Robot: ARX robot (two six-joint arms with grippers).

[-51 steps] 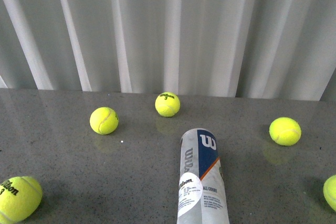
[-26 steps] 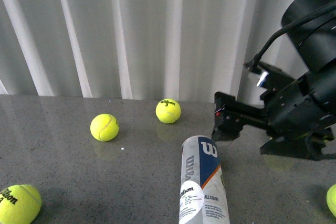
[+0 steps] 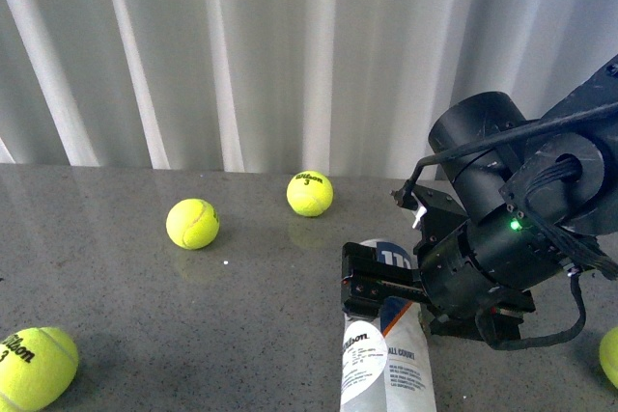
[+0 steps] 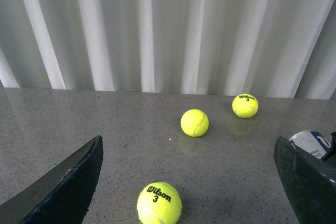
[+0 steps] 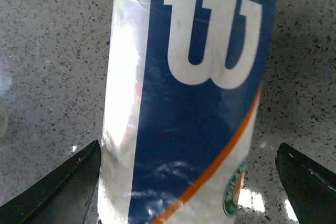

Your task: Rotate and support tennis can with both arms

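Right wrist view, claw (image 5: 189, 153) straddling tennis can (image 5: 178, 103)

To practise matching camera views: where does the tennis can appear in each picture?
Front view: tennis can, bottom centre, running off the lower edge.
Left wrist view: only its end, at the right edge.
Right wrist view: it fills the middle.
Shared landmark: its blue label.

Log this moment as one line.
can: lying on table | right tool: open, astride can's far end | left tool: open, not at can
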